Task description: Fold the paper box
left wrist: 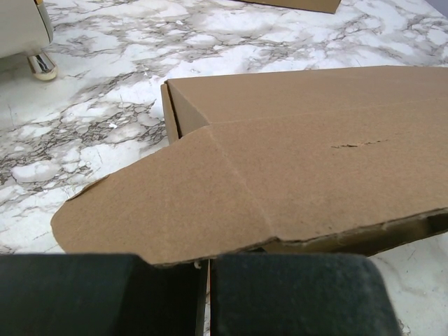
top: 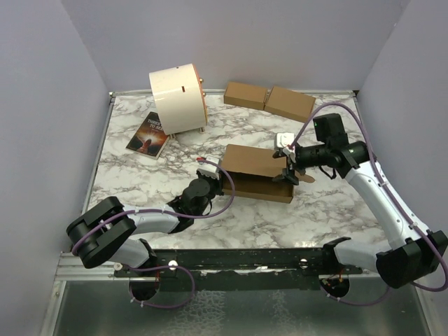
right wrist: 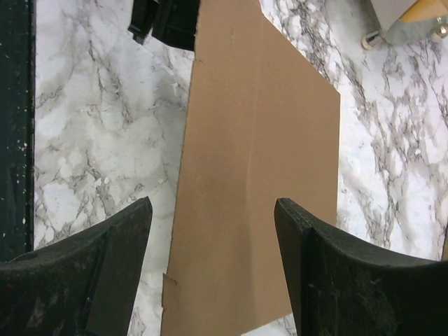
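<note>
My left claw (left wrist: 208, 297) is closed down to a thin slit. Its two dark pads (left wrist: 77, 294) sit side by side, with nothing I can see caught between them. The paper box (left wrist: 308, 147) lies straight ahead of those tips on the marble table (left wrist: 105, 133). A rounded side flap (left wrist: 161, 210) reaches out flat toward me, and its near edge ends right at the tops of my pads. I cannot tell whether it touches them. Past the flap, the box's top panel runs off to the right of this claw, marked by a short ragged line. The box's end wall stands upright just beyond the flap. Far ahead and to the left of this claw I catch the cream drum (left wrist: 21, 28) and its shiny foot.

My right claw (right wrist: 211, 206) is spread wide, its fingers (right wrist: 77, 280) well apart and gripping nothing. It hangs over the other end of the same box. The brown panel fills the gap between my fingers and runs away ahead of them, with bare marble on both sides. At the far end of that panel, straight ahead of this claw, the dark shape of my left claw shows.

The overhead view puts the box between my two claws, which meet it from opposite ends. Well beyond both claws, two small brown boxes (top: 269, 99) sit side by side, and a book (top: 148, 134) lies flat just beside the drum.
</note>
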`<action>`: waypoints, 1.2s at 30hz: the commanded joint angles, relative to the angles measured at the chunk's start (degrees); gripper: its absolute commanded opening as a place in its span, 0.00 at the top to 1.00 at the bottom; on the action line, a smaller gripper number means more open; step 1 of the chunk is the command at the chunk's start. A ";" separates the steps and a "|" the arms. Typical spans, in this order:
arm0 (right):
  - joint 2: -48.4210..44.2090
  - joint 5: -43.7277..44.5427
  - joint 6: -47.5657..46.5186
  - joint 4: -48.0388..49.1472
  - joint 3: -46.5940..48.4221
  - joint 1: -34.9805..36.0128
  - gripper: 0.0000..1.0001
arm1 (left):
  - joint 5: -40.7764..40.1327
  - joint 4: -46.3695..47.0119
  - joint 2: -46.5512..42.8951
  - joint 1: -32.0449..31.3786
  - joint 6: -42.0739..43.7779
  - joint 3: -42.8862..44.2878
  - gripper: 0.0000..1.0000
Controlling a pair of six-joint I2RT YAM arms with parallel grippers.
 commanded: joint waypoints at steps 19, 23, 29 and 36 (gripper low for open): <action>-5.50 19.07 -0.01 14.24 -9.21 11.23 0.53 | 0.71 -1.74 -1.00 -0.22 -1.05 0.59 1.00; -5.94 19.87 -1.56 14.22 -10.25 12.09 0.56 | 0.78 -1.74 -0.89 -0.22 -1.19 0.67 1.00; -6.52 20.06 -3.10 13.79 -11.23 12.87 0.66 | 0.96 -1.72 -0.50 -0.20 -1.34 0.93 1.00; -7.20 21.86 -3.21 14.56 -11.70 13.34 0.78 | 1.13 -1.89 -0.34 -0.22 -1.35 1.26 1.00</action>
